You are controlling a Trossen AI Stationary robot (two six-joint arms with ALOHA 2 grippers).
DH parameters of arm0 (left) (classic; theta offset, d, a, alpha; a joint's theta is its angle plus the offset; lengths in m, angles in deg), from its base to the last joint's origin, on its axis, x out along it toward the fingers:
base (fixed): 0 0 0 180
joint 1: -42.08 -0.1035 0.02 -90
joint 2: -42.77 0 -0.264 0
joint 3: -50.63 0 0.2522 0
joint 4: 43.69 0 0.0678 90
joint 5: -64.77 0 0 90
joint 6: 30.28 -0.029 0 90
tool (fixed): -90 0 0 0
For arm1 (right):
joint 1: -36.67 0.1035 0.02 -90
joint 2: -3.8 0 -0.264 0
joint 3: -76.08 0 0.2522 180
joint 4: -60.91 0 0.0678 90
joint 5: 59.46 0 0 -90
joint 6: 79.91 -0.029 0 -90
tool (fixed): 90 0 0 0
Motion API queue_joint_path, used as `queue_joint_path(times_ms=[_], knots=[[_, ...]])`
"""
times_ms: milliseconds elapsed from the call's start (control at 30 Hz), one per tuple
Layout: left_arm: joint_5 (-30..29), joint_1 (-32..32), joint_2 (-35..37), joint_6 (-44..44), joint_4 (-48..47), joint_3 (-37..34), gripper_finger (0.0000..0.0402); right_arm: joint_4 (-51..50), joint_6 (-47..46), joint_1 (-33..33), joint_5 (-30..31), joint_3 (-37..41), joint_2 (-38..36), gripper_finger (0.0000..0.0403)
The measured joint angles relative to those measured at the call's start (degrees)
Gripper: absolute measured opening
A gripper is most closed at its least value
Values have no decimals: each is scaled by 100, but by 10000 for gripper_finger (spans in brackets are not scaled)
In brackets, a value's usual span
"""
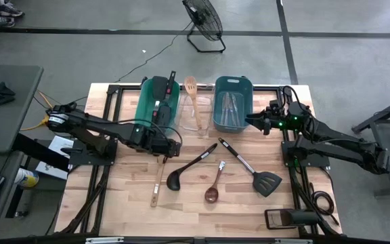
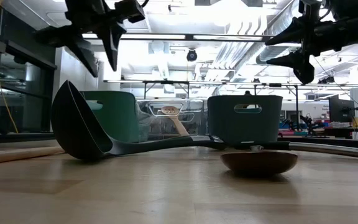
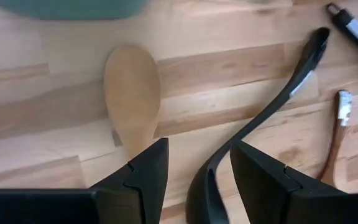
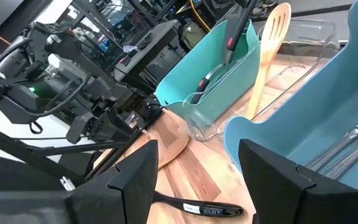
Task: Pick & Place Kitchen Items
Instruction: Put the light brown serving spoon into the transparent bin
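Kitchen items lie partly sorted on the wooden worktop (image 1: 127,203): the green bin (image 1: 156,102) by the far edge, toward the left, holds red-handled tools, the clear bin (image 1: 207,108) beside it carries a slotted wooden spatula (image 1: 192,91), and the blue bin (image 1: 231,103) next along holds silver cutlery (image 1: 230,105). Loose in the middle, from biggest down, are the black slotted spatula (image 1: 254,171) toward the right edge, the black ladle (image 1: 191,167), a pale wooden spoon (image 1: 157,181) toward the left, and a small dark wooden spoon (image 1: 214,184) nearer the front edge. The left end effector (image 3: 192,171) hangs well above the worktop in front of the green bin, fingers apart and empty, straddling the gap between the pale spoon's bowl and the ladle's curved handle. The right end effector (image 4: 194,171) waits in the air by the blue bin's right side, also open and empty. The likely next pick is the pale spoon or the ladle, and the danger is ambiguity: the two lie close, so a descent off-centre could pinch the ladle handle against the spoon, or one finger could land on the spoon's bowl and skid it away. The ladle's thin arched handle may also roll or slip out as the fingers close.
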State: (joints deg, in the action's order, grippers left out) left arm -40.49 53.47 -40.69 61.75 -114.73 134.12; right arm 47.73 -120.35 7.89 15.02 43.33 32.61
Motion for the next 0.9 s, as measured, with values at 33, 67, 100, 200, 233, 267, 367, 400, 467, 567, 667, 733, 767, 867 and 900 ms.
queue_joint_path(times_ms=[33, 67, 100, 200, 233, 267, 367, 400, 467, 567, 667, 733, 767, 867, 900], knots=[[47, 12, 0, 45, -51, 0, 170, 0, 0, -1, -16, 0, 0, 215], [132, 35, 0, 108, -81, 0, 170, 0, 0, 0, -51, 0, 2, 215], [228, 40, 0, 177, -117, 0, 170, 0, 2, 1, -91, 0, 0, 215], [590, 79, 0, 278, -230, 0, 170, 0, 1, 1, -121, 0, 1, 215], [653, 86, 0, 279, -242, 0, 170, 0, 2, 1, -127, 0, 2, 215], [712, 107, 0, 280, -272, 0, 170, 2, 2, 1, -134, 0, 0, 215], [906, 115, 0, 307, -304, 0, 170, 1, 2, -1, -158, 0, 0, 215], [935, 116, 0, 334, -306, 0, 170, 2, 3, 0, -188, 0, 0, 215], [983, 112, 0, 422, -299, 0, 170, 2, 20, 1, -267, 0, 1, 215], [1015, 101, -1, 430, -290, 0, 170, -2, 22, 1, -304, 0, 2, 215], [1026, 103, -2, 430, -291, 0, 170, -2, 22, 1, -309, 0, 2, 215], [1019, 103, -2, 408, -291, 0, 171, -4, 22, 1, -309, 0, 0, 215], [1001, 103, -2, 394, -291, 0, 171, -4, 22, 1, -311, 0, 0, 215], [983, 103, -5, 377, -290, 0, 171, -4, 22, 1, -369, 0, 2, 215], [983, 103, -29, 363, -283, 0, 174, -4, 22, 1, -396, 0, 0, 215]])
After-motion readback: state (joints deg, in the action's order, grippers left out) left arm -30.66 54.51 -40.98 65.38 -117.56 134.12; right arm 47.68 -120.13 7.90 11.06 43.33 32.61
